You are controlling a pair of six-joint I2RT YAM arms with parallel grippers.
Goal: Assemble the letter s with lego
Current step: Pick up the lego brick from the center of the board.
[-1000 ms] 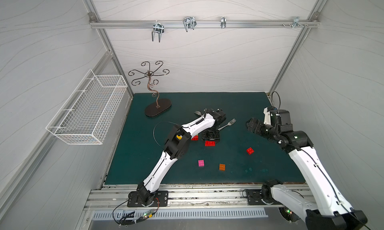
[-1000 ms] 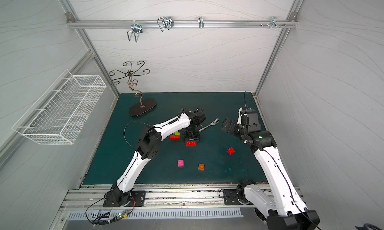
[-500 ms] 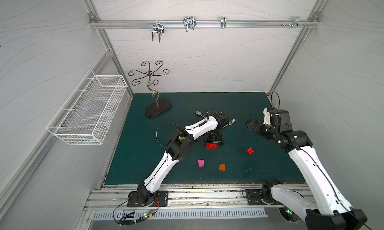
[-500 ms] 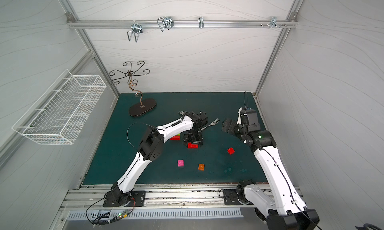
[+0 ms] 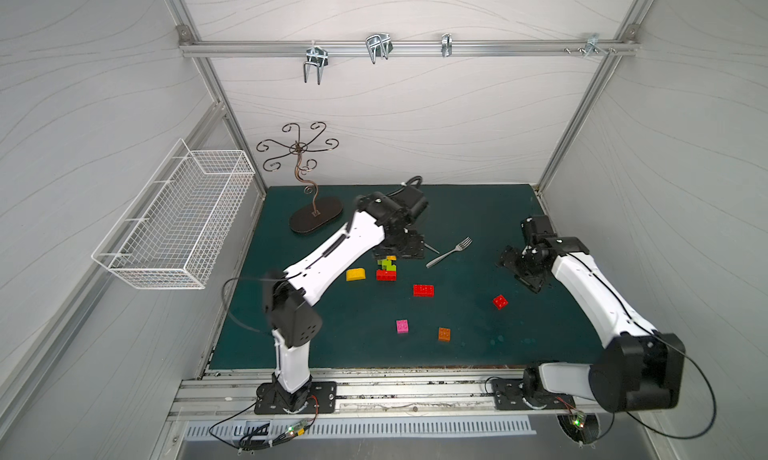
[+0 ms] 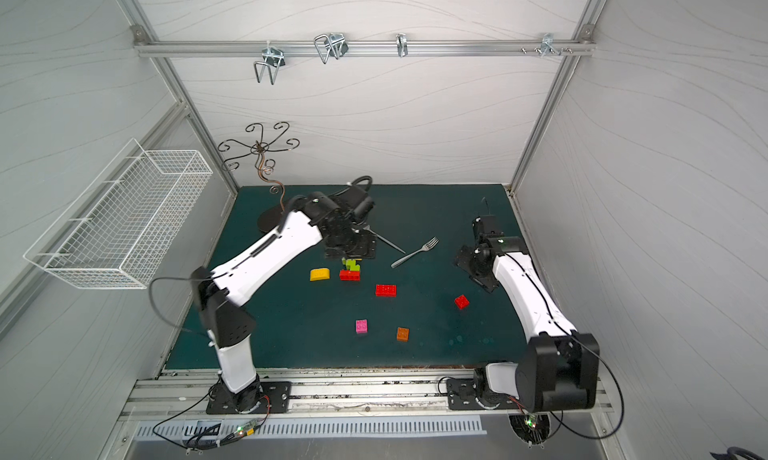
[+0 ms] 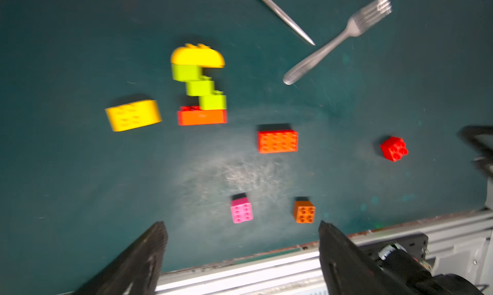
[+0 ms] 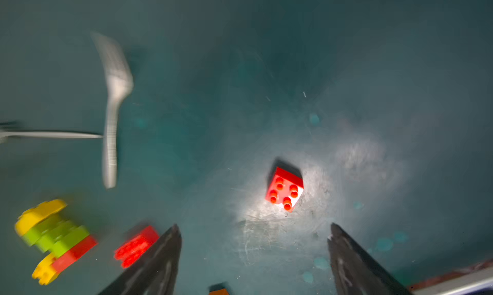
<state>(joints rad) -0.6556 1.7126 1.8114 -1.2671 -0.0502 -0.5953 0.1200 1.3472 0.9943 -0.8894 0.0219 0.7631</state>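
My left gripper [image 7: 240, 243] hangs over the green mat [image 7: 66, 173] with its jaws wide apart and nothing between them. The half-built letter [image 7: 198, 85] sits clear of my fingers. It is a yellow rounded brick on top, three lime green bricks stepping sideways, and a long red brick at the base. I cannot tell whether it stands or lies flat. A loose yellow rounded brick [image 7: 133, 115] rests just beside that red base, not touching it. A loose long red brick [image 7: 277, 141] lies near on the other side. The pink brick [image 7: 241, 209] and the orange brick [image 7: 304, 211] sit closer to the rail, and the fork [image 7: 338, 39] lies off to the far side. My right gripper [image 8: 254, 243] is also wide and empty, and the small red brick [image 8: 285, 189] sits just ahead of its fingertips. I judge I am between placements, with the letter needing its lower curve. Next I should lower one hand squarely over a brick, probably the yellow one, close on its flat sides and press it on without toppling the stack.
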